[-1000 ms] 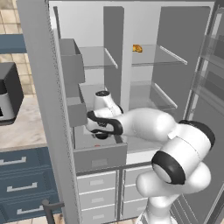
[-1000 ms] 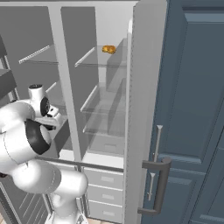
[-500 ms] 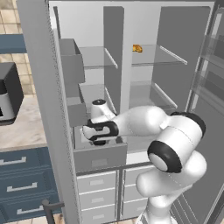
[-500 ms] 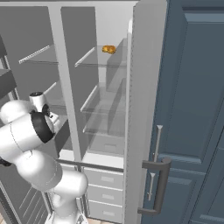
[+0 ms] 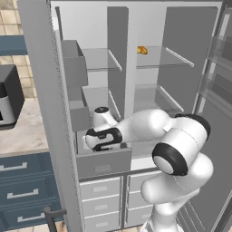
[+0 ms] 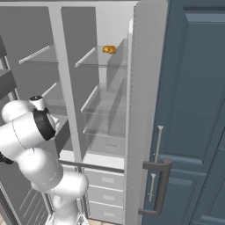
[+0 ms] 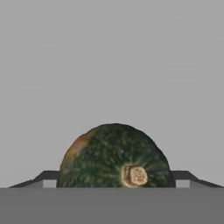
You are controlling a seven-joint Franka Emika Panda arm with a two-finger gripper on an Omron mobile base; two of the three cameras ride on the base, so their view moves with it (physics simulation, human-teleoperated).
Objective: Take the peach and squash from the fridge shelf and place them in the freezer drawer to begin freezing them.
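We see the tall grey open fridge (image 5: 136, 68) with its glass shelves, and below them the wide plain grey freezer drawer (image 5: 103, 163) pulled out, its flat front facing us. The white jointed arm (image 5: 149, 129) reaches from the lower right of the left base view across the fridge front and down over that drawer. Compared with a second ago, the arm has shifted slightly left and lower: the wrist that then sat over the left part of the drawer opening still hangs there. In the right base view the wrist has sunk lower and the elbow has moved up and slightly right.

The small dark two-finger end effector (image 5: 100, 144) points down into the freezer drawer. In the hand view the roundish dark green squash (image 7: 114, 157), with a tan stem scar and an orange-yellow patch on its upper left, sits right between the finger tips against the plain grey drawer interior, but the end effector is not holding it.

A small orange-yellow lumpy item (image 5: 142, 50) rests on the upper shelf, as it did before.
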